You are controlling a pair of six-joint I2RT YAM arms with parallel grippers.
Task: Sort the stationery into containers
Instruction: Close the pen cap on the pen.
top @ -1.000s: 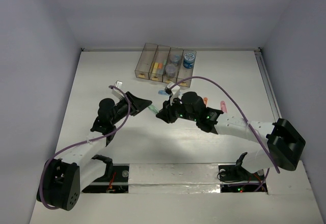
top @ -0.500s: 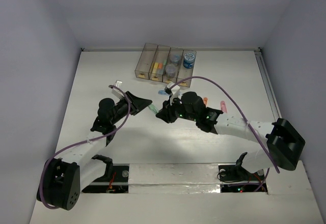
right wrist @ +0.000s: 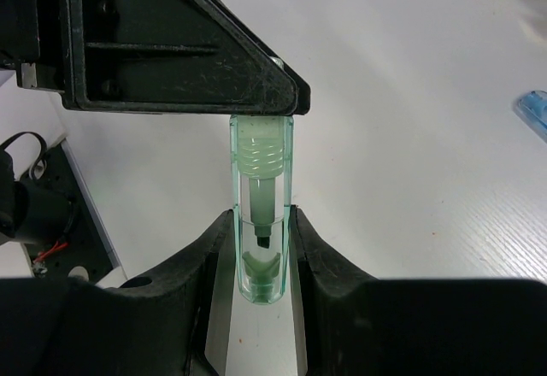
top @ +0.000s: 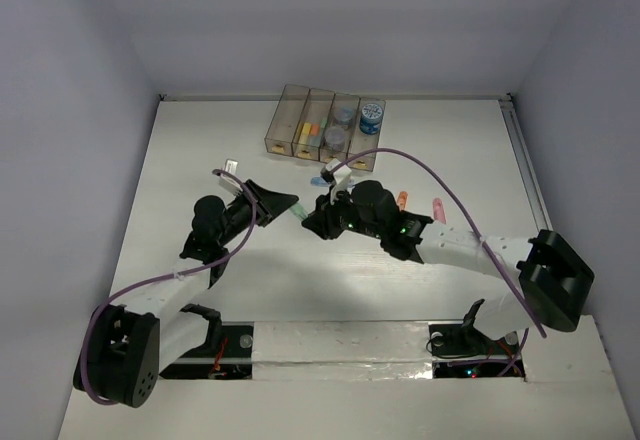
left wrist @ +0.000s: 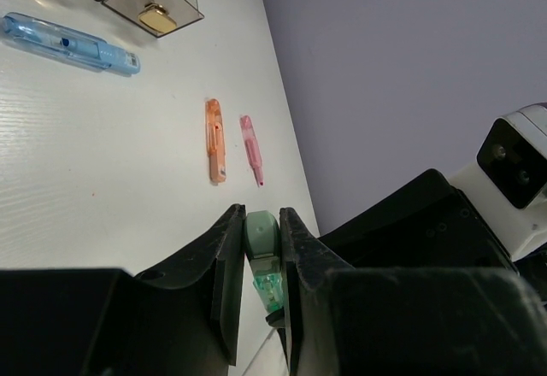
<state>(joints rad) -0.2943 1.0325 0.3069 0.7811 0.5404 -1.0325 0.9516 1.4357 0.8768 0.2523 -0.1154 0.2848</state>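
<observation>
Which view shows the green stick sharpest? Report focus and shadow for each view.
Right wrist view: the green stick is crisp, sharpest here; the near jaws are soft. Left wrist view: orange stick and pink stick on the table are sharp, the jaws blurred. Top external view: even light, faint shadows, the stick tiny.

Table [top: 200, 140]: white, showing fine grain lines in the wrist views, lying between three walls

Back wall [top: 330, 20]: plain pale lavender-grey, standing along the table's far edge

Left wall [top: 70, 160] and right wall [top: 590, 100]: same colour, closing in the two sides

Rail [top: 519, 150]: pale narrow strip, running along the table's right edge from the far corner toward the near side

Glossy strip [top: 340, 345]: white, lying across the near edge, catching small glints of light
</observation>
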